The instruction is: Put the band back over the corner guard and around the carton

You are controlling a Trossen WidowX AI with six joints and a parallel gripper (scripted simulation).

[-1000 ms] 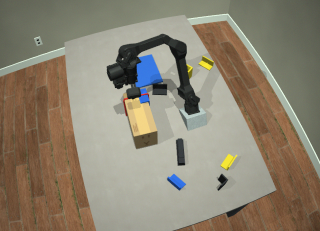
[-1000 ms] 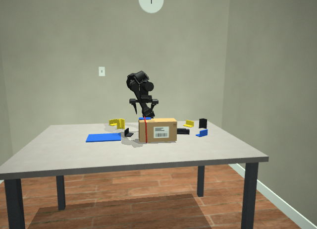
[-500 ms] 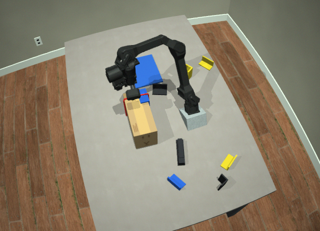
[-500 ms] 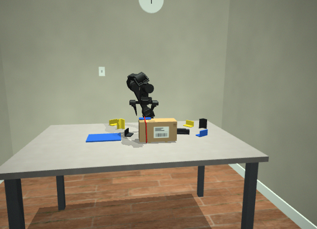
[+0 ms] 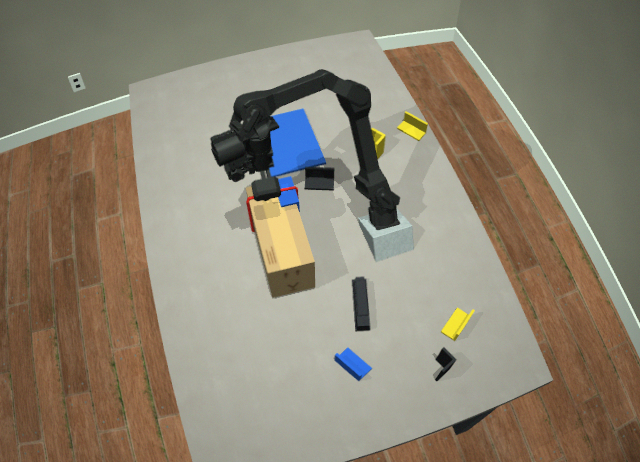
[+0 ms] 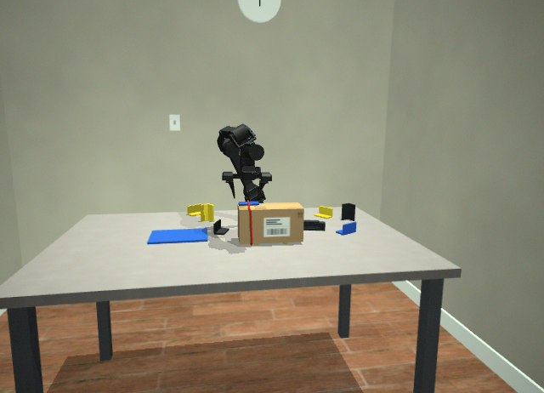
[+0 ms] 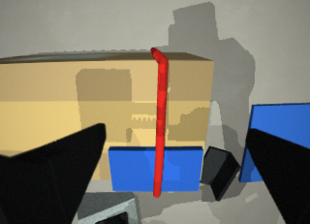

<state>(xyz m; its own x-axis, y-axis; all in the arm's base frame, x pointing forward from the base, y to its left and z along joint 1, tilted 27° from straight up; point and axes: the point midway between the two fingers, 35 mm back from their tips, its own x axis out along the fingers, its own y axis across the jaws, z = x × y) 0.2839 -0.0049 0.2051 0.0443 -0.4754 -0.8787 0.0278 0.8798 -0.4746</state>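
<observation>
The tan carton (image 5: 286, 245) (image 6: 280, 224) (image 7: 63, 103) lies lengthwise on the table. A red band (image 5: 251, 211) (image 6: 250, 226) (image 7: 160, 122) is wrapped round its far end. In the wrist view the band runs nearly straight across the carton's top and down over the middle of the blue corner guard (image 5: 288, 184) (image 6: 248, 202) (image 7: 131, 171), which sits on the carton's edge. My gripper (image 5: 260, 184) (image 6: 248, 187) (image 7: 176, 133) is open and empty. It hangs just above that end of the carton, one finger on each side of the band, touching nothing that I can see.
A flat blue sheet (image 5: 294, 139) (image 6: 178, 236) and a small black angle piece (image 5: 318, 178) (image 7: 220, 173) lie close behind the carton. The arm's grey pedestal (image 5: 387, 237) stands to the right. Yellow, black and blue angle pieces and a black bar (image 5: 360, 302) are scattered farther off.
</observation>
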